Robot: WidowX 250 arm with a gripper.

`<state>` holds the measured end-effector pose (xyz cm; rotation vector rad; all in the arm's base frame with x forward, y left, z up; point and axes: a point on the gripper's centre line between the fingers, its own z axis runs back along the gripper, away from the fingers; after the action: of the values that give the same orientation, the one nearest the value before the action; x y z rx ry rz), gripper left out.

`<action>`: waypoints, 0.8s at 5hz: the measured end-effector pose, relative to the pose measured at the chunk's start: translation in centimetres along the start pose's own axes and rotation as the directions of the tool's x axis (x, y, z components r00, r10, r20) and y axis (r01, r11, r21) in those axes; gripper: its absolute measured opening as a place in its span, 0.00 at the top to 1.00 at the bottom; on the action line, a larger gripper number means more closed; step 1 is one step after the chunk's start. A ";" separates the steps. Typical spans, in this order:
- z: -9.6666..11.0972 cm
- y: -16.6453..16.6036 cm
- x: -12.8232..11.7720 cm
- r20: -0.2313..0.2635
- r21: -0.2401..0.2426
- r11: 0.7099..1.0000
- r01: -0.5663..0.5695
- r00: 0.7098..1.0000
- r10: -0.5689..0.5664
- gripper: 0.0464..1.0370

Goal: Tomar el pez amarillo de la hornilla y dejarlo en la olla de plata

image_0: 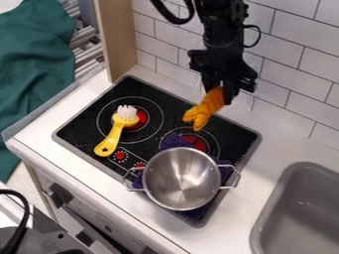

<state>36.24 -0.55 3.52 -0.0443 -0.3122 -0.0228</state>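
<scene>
The counter [278, 144] runs under everything, with the cooktop [83, 126] beneath the pot and reaching out behind it and to its left, as the camera sees it. The grey sink [298, 213] lies to the right of the pot, and the black arm [222, 37] hangs down behind it. The silver pot [182, 178] itself stands upright on a purple cloth [175, 141], its inside bare. The yellow brush [114, 136] lies to the left of the pot. Behind the pot, the orange-yellow fish [204, 109] dangles head or tail down over the back of the cooktop; whether its lower end clears the surface I cannot tell. The gripper [218, 91] has its fingers closed on the fish's upper end. The step in hand looks to be the carry: best to keep that pinch firm, raise the fish until its hanging end clears the pot's near wall and loop handles, travel forward to the middle of the opening, lower a little, then let go, so it neither catches the rim nor drags the cloth. As for writing, the marks around the red dials [120, 156] left of the pot are too small to read, and no label is legible.
</scene>
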 end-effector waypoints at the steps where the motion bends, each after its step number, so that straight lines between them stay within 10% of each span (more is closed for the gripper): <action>1: 2.6 -0.4 -1.4 0.057 0.028 1.000 0.005 0.998 -0.007 0.69; 4: 2.8 -0.5 -8.6 -0.083 0.034 0.999 -0.030 0.996 0.033 0.69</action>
<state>27.15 -0.80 3.51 -0.0156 -0.2282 0.0117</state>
